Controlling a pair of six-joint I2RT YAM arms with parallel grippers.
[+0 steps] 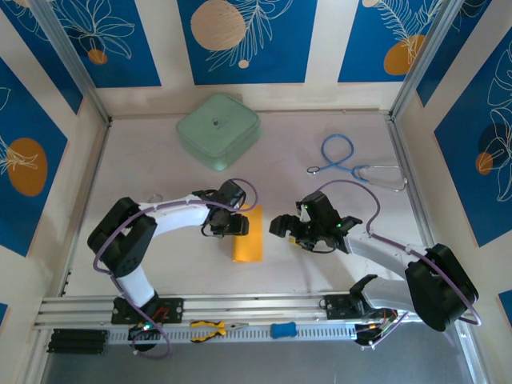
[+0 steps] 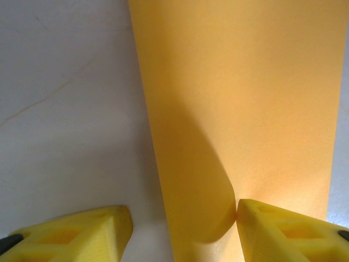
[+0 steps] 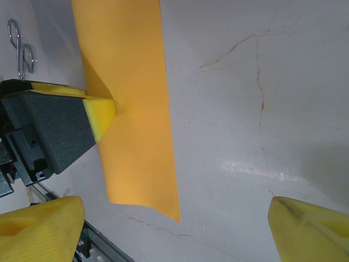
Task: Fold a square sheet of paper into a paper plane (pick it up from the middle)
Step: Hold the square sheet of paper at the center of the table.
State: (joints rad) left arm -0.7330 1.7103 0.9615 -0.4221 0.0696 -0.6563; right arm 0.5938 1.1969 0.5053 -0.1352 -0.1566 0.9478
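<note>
The square sheet of paper [image 1: 249, 236] lies folded into a narrow orange-yellow strip on the white table, between the two arms. My left gripper [image 1: 228, 226] sits low over the strip's left long edge. In the left wrist view the paper [image 2: 245, 98] has a curved shadow on it, and my left gripper [image 2: 184, 229] stands open astride its left edge. One yellow fingertip [image 2: 283, 232] touches the paper; the other rests on bare table. In the right wrist view the paper [image 3: 131, 109] lies to the left, with the left arm's fingertip [image 3: 101, 115] against it. My right gripper [image 3: 177, 218] hangs wide open over bare table, holding nothing.
A mint-green rounded case [image 1: 218, 130] sits at the back centre. A blue-looped cord with metal parts [image 1: 352, 164] lies at the back right. Yellow-handled pliers [image 1: 210, 330] and a small blue object [image 1: 282, 329] rest on the front rail. Walls enclose three sides.
</note>
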